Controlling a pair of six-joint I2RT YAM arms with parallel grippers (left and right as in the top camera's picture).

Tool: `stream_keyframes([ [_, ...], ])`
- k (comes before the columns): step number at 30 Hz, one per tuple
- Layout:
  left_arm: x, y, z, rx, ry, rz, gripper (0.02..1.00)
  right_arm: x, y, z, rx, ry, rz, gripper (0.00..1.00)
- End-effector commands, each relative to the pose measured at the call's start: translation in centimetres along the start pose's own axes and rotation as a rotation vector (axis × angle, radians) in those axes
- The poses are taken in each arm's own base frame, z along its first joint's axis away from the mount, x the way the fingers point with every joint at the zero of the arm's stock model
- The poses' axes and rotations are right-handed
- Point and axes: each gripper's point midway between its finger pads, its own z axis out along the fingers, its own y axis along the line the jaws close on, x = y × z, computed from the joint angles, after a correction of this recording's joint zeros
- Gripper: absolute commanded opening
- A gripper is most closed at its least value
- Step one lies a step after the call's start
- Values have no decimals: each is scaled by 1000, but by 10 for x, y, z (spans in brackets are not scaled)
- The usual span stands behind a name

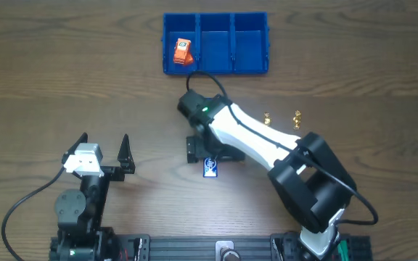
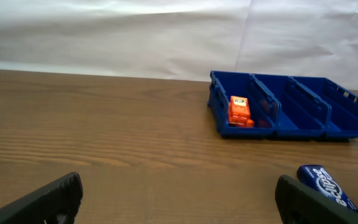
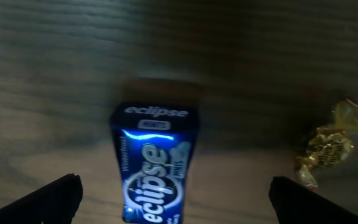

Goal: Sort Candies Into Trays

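While my right pincer (image 3: 173,186) hangs wide open over the blue mint box (image 3: 155,163), a gold candy (image 3: 328,149) lies near it. Bare tabletop (image 1: 49,72) runs up to the blue tray (image 1: 216,70), orange candy (image 1: 183,50) in its left compartment. And my left pincer (image 1: 105,138) gapes wide too, well apart.

Orange candy (image 1: 183,50) in blue tray (image 1: 216,71), blue pack (image 3: 154,163) outside

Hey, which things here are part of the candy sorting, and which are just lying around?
Part of the job: blue tray, orange candy in its end compartment, blue mint box on the table, three gold-wrapped candies.
Just there: black cable, white backdrop.
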Motion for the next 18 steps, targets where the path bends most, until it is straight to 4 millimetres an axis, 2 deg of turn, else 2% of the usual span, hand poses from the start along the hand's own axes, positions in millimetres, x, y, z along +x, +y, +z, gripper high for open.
stream_keyframes([
  [1, 16, 0, 1, 7, 49, 6, 998, -4, -1, 7, 53, -68, -4, 998],
  [3, 16, 0, 1, 8, 49, 6, 998, -2, 2, 14, 45, -72, -12, 998],
  [18, 16, 0, 1, 8, 49, 6, 996, -5, 5, 25, 45, -73, -16, 998],
])
